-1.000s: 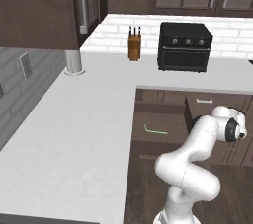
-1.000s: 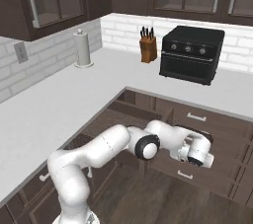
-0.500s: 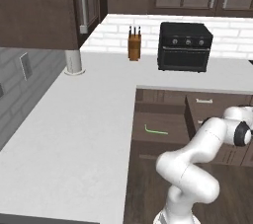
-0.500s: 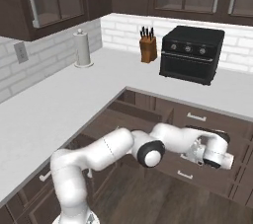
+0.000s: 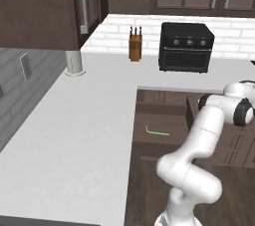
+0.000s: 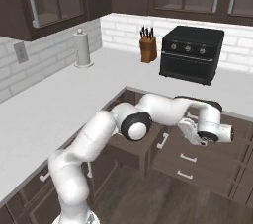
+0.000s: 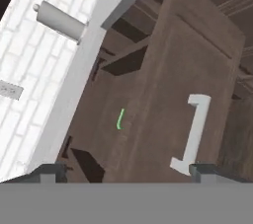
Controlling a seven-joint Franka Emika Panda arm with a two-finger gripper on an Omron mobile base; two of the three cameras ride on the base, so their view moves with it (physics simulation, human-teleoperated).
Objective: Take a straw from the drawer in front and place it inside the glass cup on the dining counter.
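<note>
straw (image 5: 157,132) | lying flat in open drawer (image 5: 164,120) | end effector (image 6: 197,138) wide, empty, right of straw | risk: thin, flat; could slip or skid when pinched

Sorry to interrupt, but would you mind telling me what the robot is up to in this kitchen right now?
The white arm is working at the dark wood drawer under the grey counter. The drawer stands pulled open, and a thin green straw lies loose on its floor. The gripper hangs just outside the drawer front near its pale handle, jaws open and holding nothing. The straw has not been picked up yet.
</note>
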